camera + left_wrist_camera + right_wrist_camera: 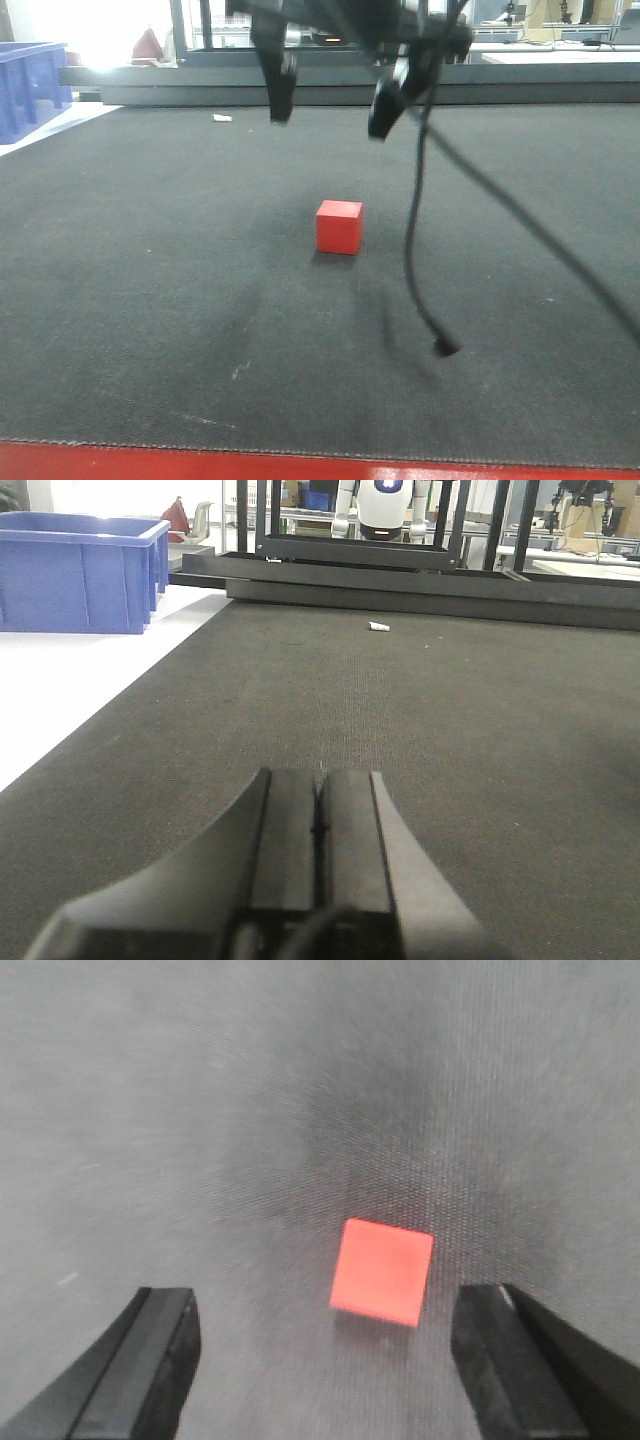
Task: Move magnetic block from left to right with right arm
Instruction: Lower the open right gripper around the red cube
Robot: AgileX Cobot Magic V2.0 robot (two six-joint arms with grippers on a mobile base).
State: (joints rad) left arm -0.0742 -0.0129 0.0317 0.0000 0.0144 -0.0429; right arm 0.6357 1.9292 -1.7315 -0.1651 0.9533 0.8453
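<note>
While the right gripper (322, 1305) hovers over the magnetic block (382, 1272) with jaws spread to either side of it and not touching, the block sits flat on the dark worktop mat (150, 300), and the left gripper (320, 780) has its jaws pressed together.

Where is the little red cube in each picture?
Front view: cube in the middle, below the open right tool.
Left wrist view: not in it.
Right wrist view: cube low, right of centre, between the tool's fingers.
Shared landmark: the dark mat, in all three.
</note>
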